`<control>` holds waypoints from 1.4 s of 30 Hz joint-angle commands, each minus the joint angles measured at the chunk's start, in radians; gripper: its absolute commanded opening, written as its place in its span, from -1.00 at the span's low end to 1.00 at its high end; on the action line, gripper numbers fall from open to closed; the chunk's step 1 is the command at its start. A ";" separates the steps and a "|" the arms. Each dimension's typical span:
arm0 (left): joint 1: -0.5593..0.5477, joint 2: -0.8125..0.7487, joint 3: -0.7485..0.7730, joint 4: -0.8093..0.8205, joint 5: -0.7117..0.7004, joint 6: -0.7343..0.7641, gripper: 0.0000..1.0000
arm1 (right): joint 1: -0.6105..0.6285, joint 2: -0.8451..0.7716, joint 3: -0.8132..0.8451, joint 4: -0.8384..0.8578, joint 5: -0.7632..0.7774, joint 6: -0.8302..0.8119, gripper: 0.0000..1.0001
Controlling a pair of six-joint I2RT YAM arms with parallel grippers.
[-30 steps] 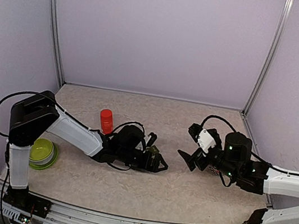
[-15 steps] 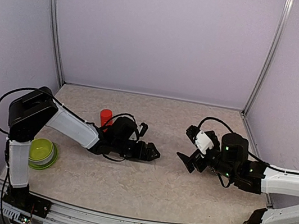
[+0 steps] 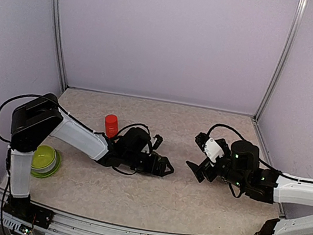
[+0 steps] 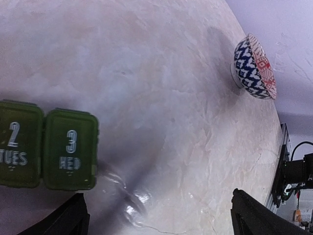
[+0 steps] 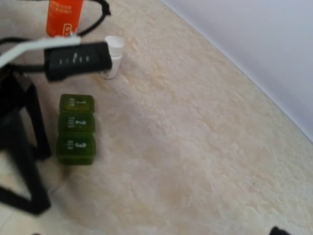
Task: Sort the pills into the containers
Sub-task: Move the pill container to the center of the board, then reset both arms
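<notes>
The left claw [image 4: 157, 198] stands spread wide and pinches nothing; bare bench [image 4: 161, 98] shows between its two fingertips. In the overhead view this claw [image 3: 161, 155] reaches low over the middle of the bench, with the red bottle [image 3: 111, 126] just behind its arm and the lime-green bowl [image 3: 45, 161] near the arm's base. The right claw [image 3: 197, 154] is spread too, and empty, facing the left one across a gap.

The containers [image 5: 76, 128] lie flat on the bench as one dark green strip of three joined compartments, all lids down. From the left wrist, two of the lids show white marks, "2 TUES" and "3 WED", and the strip [image 4: 46, 144] sits at the frame's left side, just ahead of one fingertip and outside the span of the claw. From the right wrist, a small white pill bottle stands near one end of the strip. A blue, white and red patterned bowl [image 4: 254, 68] sits far off near the wall.
</notes>
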State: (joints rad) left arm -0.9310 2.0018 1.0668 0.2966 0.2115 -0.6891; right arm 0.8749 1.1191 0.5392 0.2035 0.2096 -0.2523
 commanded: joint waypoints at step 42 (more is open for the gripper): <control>0.119 -0.743 -0.209 -0.325 -0.249 0.229 0.98 | -0.069 -0.234 0.112 -0.466 0.216 0.420 1.00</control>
State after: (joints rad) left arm -0.8806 1.3476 0.9047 0.0879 0.0238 -0.5079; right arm 0.8658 0.9638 0.6205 -0.1364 0.5415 0.1444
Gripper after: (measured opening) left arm 0.988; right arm 0.999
